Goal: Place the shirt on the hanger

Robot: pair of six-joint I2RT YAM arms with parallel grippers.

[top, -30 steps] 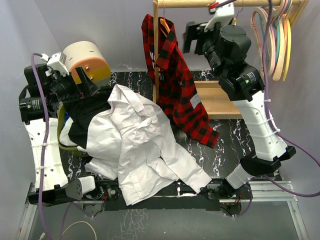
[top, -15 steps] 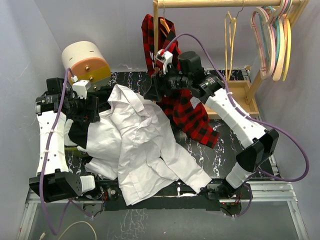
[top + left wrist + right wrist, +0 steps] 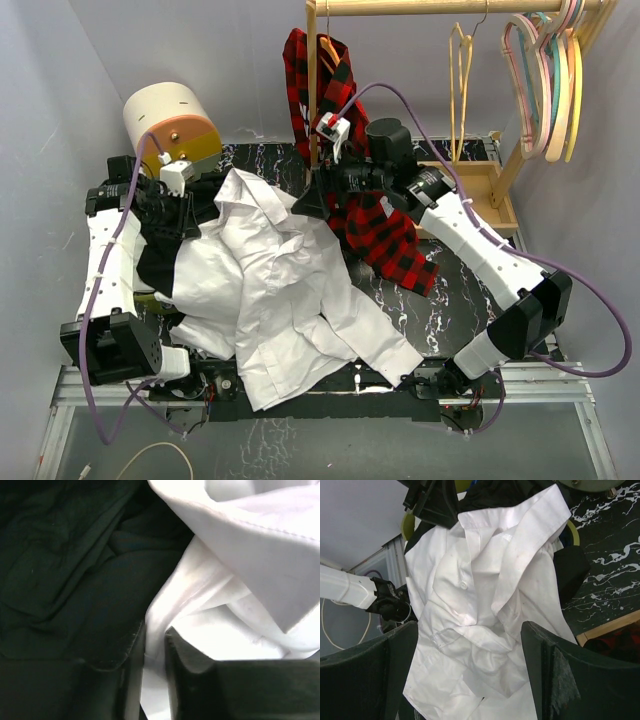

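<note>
The white shirt [image 3: 290, 290] lies crumpled across the black table, its collar end toward the back left. My left gripper [image 3: 190, 215] is at the shirt's left edge. In the left wrist view its jaws [image 3: 155, 635] stand close together with a fold of the white shirt [image 3: 240, 555] pinched between them. My right gripper [image 3: 305, 205] hovers open just above the collar area. In the right wrist view the right gripper [image 3: 470, 675] has nothing between its fingers and the shirt [image 3: 485, 595] lies below. The pale yellow hanger [image 3: 460, 70] hangs alone on the wooden rod.
A red-and-black plaid shirt [image 3: 365, 190] hangs from the rack's post behind my right arm. A black garment [image 3: 155, 255] lies under the shirt's left side. Pastel hangers [image 3: 545, 80] are bunched at the rod's right end. A cream cylinder [image 3: 170, 125] stands at the back left.
My right arm has swung down from the rod to above the shirt's collar. My left gripper has moved in to the shirt's edge and closed on a fold.
</note>
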